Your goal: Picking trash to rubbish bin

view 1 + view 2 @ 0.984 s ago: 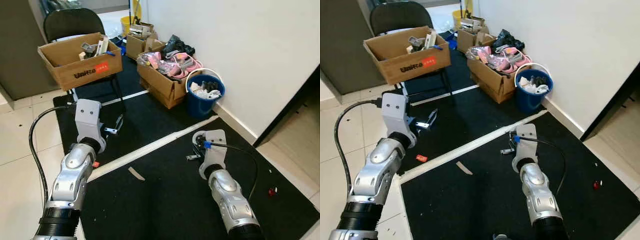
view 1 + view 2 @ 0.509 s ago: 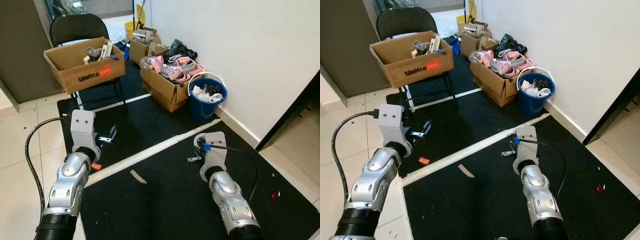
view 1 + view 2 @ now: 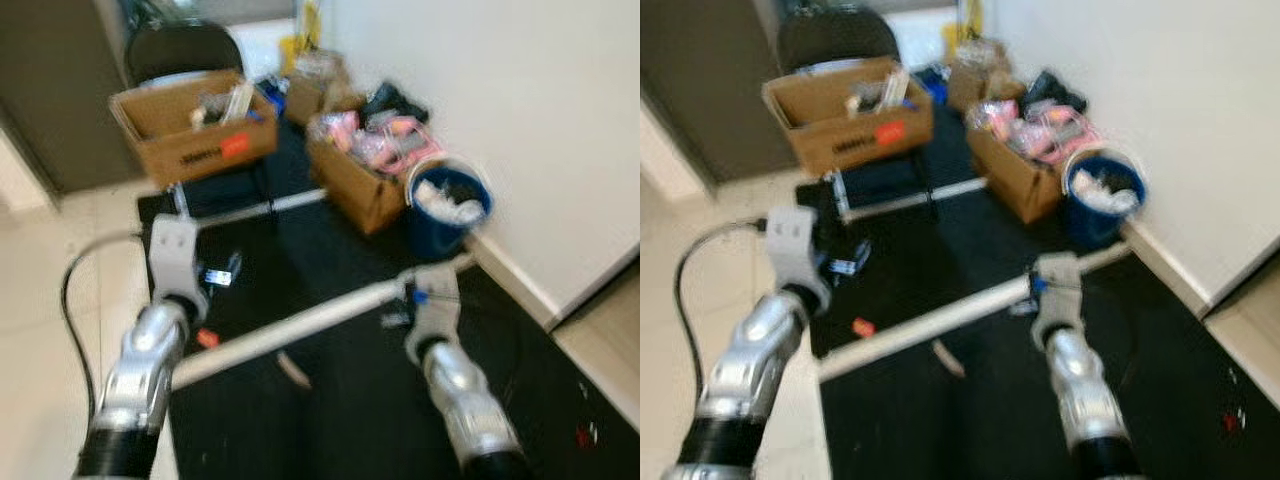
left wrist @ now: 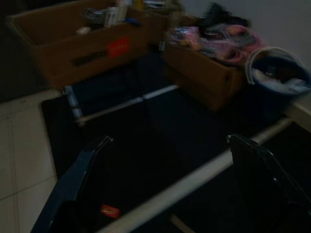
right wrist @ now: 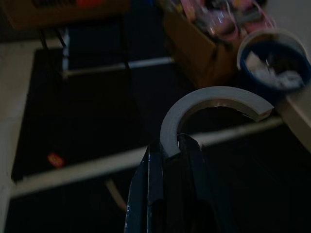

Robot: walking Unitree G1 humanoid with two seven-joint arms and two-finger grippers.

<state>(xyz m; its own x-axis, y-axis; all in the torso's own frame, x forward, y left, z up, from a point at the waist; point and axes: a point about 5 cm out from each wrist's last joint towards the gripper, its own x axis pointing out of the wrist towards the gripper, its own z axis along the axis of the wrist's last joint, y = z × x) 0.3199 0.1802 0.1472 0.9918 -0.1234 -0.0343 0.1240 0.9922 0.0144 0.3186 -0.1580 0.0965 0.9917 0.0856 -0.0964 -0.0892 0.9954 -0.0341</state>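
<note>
Right gripper (image 5: 167, 160) jaws clamp curved grey strip (image 5: 214, 99); left gripper (image 4: 167, 160) agape

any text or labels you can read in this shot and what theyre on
Nothing reads clearly; the head views are blurred.
Dark print on the cardboard box on the chair: too blurred to read.
Red label beside that print: no legible text.
Small red scrap on the floor: too small to tell.
Blue bucket: no text visible.
</note>
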